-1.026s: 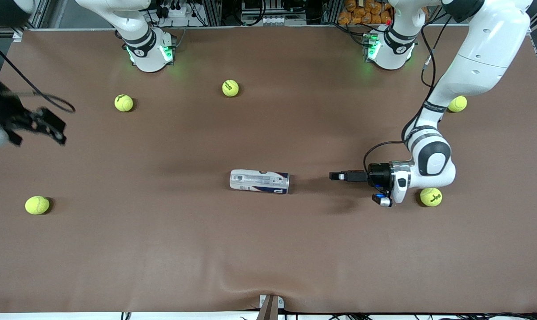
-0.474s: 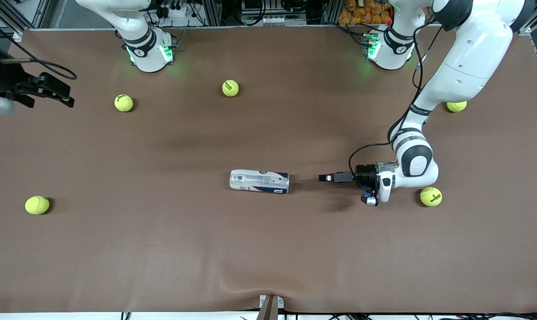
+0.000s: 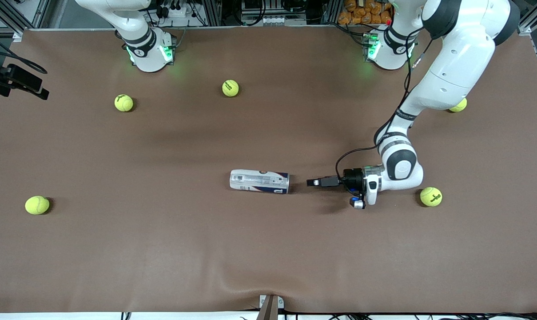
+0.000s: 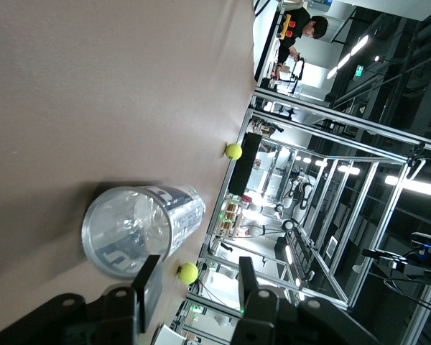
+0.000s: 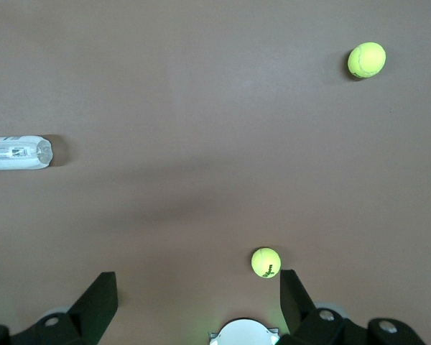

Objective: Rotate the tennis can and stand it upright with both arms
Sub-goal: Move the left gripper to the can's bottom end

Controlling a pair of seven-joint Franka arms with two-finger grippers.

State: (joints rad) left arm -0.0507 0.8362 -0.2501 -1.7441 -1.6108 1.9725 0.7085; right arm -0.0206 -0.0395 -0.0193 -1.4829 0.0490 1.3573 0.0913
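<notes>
The tennis can [image 3: 259, 181] lies on its side at mid table, its silver-rimmed end turned toward the left arm's end. My left gripper [image 3: 312, 182] is low over the table, a short gap from that end and level with it. In the left wrist view the can [image 4: 140, 230] shows end-on just ahead of the left gripper [image 4: 196, 287], which is open with nothing between its fingers. My right gripper [image 3: 37, 89] hangs at the edge of the table at the right arm's end. From above, the right gripper [image 5: 197, 295] stands wide open and empty, with the can [image 5: 18, 153] well off to one side.
Several yellow-green tennis balls lie scattered on the brown table: one [image 3: 431, 196] beside the left arm's wrist, one [image 3: 458, 105] partly under that arm, two [image 3: 124, 102] [image 3: 230, 88] near the right arm's base [image 3: 148, 51], one [image 3: 37, 205] nearer the front camera.
My left gripper has slid closer to the can's rimmed end and its fingers have narrowed somewhat. The right gripper has drifted toward the robots' side at the table's edge.
</notes>
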